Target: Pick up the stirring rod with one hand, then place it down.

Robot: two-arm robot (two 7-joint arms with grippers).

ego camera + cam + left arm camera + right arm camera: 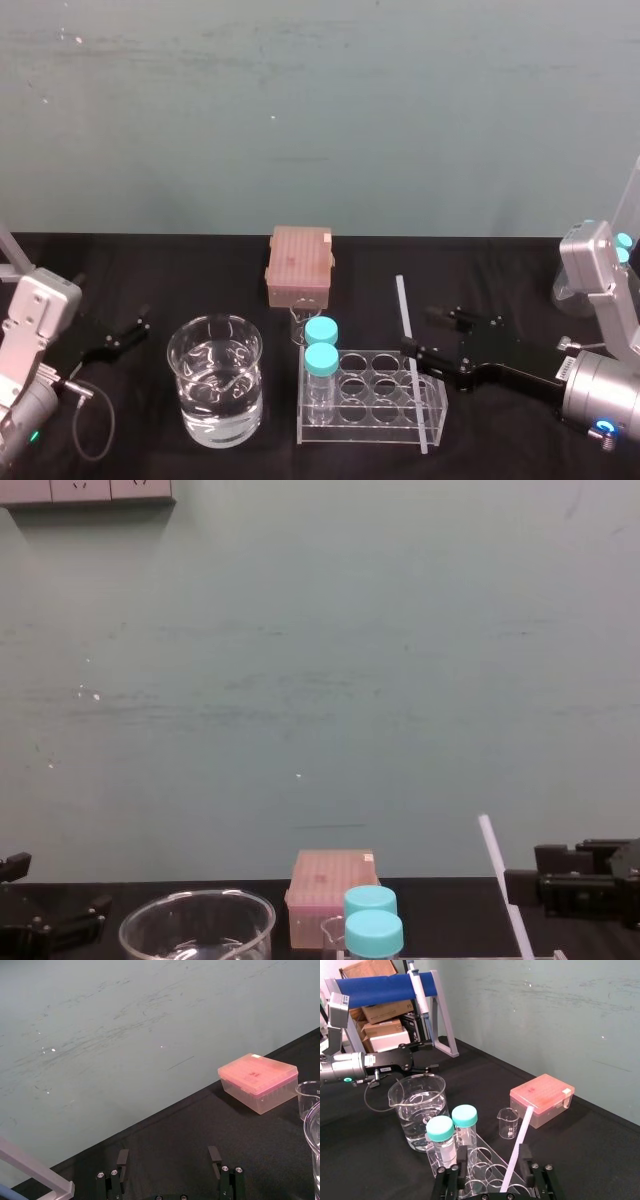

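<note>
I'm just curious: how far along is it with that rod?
Done: picked up and put down; the stirring rod stands tilted in the rack. In hand: the open right hand has it between its fingers, unclamped. Left: finish opening, draw the right hand away. The left hand sits open beside the beaker.

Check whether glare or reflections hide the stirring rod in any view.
Head view: the stirring rod stands out white on the black table; highlights sit on the water in the beaker, not on the rod. Right wrist view: evenly lit, the rod shows plainly between the open jaws of the right gripper. Chest view: the pale rod has low contrast against the pale wall, but no glare.
</note>
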